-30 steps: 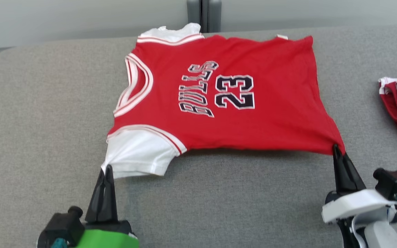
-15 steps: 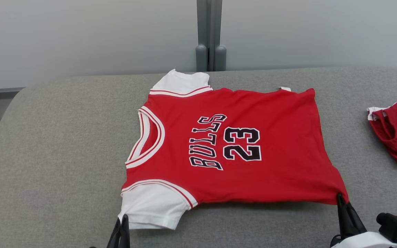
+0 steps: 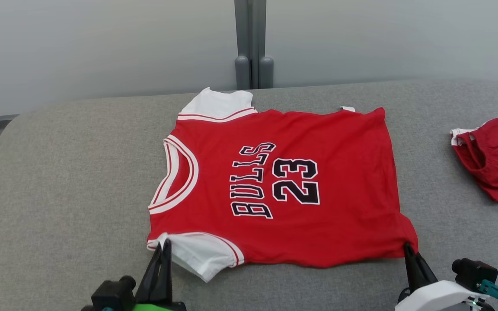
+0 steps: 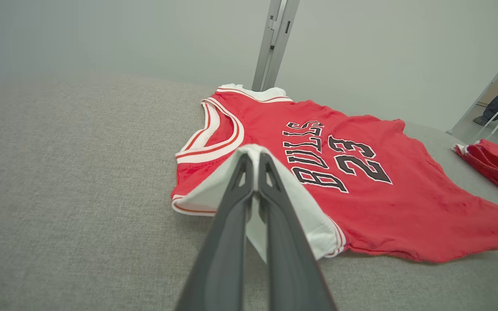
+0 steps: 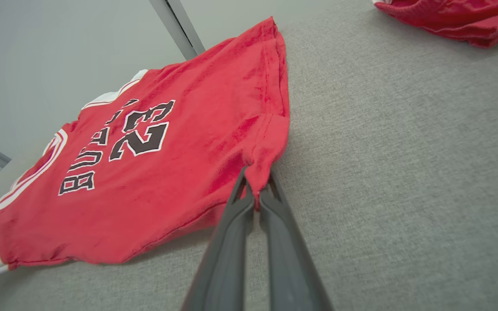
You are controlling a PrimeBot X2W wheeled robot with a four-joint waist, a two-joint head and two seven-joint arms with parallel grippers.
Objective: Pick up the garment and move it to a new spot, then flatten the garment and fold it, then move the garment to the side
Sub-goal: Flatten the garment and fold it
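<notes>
Garment (image 3: 275, 185), a red jersey w/ white sleeves and "BULLS 23" print, is spread front-up approx. mid-way along the grey padded surface (image 3: 59, 194), neck toward the robot's left, hem toward its right. The near edge is lifted a little off the surface; the far edge lies flat.

Near white sleeve (image 3: 201, 255) is pinched by the left gripper (image 3: 165, 246), jaws closed tight on the cloth w/ no gap seen. In the left wrist view the sleeve is tented up over the fingertips. Near hem corner (image 3: 404, 235) is pinched likewise by the right gripper (image 3: 407, 248), jaws closed on a small tuck of red fabric.

Fabric is judged light, thin, soft, not fragile. It will likely drape and sag between the two holds, and could slip out where only a small bite is taken. It is best held at cuffs, seams, hem corners, where doubled cloth gives more to grip, w/ both holds kept taut so no creases are dragged in.

A second red garment (image 3: 495, 160) is bunched well apart at the right edge. A grey post (image 3: 251, 43) is seen behind.
</notes>
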